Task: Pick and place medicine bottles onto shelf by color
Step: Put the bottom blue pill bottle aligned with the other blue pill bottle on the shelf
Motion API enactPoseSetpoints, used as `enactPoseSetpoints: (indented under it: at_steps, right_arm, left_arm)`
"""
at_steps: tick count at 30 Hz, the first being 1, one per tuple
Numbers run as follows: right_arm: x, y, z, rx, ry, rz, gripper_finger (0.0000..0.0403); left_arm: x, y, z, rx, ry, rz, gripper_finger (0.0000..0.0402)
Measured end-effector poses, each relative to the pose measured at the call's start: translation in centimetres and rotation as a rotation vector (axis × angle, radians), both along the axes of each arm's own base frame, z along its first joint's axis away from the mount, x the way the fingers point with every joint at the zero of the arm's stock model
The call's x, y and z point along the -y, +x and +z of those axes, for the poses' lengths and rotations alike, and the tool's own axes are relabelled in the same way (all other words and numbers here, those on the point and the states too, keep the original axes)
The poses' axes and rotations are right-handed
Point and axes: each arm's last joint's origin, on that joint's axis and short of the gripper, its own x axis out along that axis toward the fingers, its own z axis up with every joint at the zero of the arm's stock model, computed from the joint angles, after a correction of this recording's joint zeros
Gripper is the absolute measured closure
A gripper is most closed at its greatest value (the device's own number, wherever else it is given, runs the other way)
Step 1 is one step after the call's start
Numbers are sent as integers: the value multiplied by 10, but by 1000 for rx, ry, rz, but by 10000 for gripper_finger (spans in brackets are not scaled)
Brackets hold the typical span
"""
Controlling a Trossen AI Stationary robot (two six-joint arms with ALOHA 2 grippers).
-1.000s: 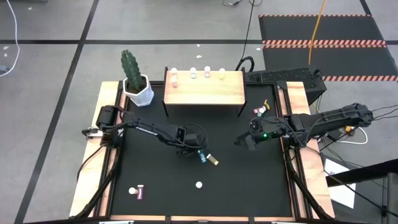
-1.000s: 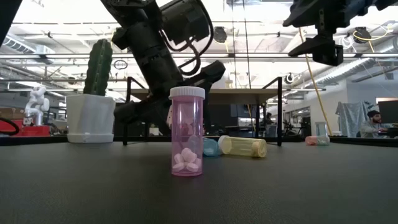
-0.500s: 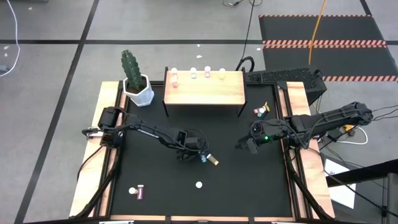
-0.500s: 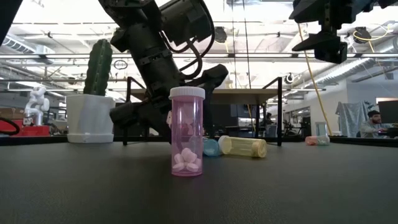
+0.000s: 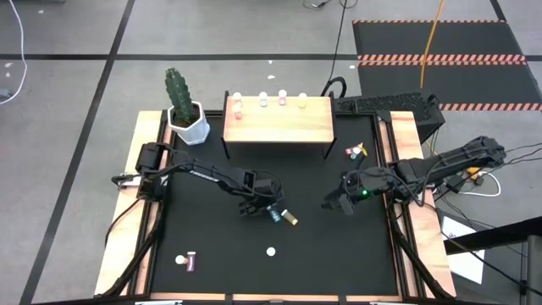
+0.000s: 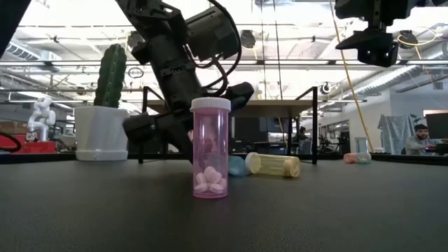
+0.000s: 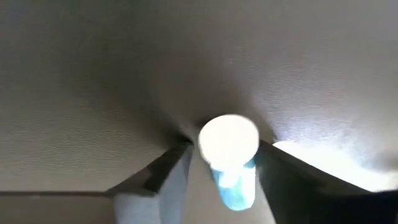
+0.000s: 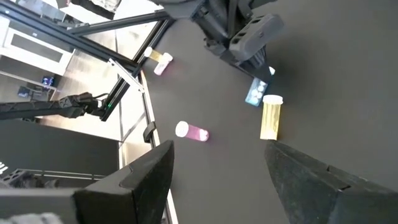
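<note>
The blue bottle (image 5: 274,213), white-capped and lying on its side, sat at the centre of the high view on the black surface (image 5: 212,246), close beside a yellow bottle (image 5: 289,219). The left gripper (image 5: 269,208) straddled it, jaws either side; a firm grip could not be told. A second earlier the jaws stood wider. The right gripper (image 5: 330,203), centre-right, hung open and empty.
</note>
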Motion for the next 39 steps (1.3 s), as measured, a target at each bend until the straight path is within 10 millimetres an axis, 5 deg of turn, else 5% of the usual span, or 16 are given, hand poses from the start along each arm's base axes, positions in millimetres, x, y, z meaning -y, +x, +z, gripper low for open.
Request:
enactPoseSetpoints:
  at_steps: [7, 18, 28, 39]
  right_arm:
    - [-8, -2, 0, 3, -10, 21, 156]
    - [-22, -8, 0, 22, -66, 41, 156]
    - [-26, -5, 8, 114, -90, 72, 156]
    - [-13, 2, 26, 302, -139, 29, 156]
  left_arm:
    - [-6, -2, -1, -13, -7, -13, 298]
    - [-13, -3, 10, 38, 74, -72, 281]
    - [-22, -15, 95, 317, 405, -30, 292]
    - [-55, -37, 184, 539, 1105, -181, 293]
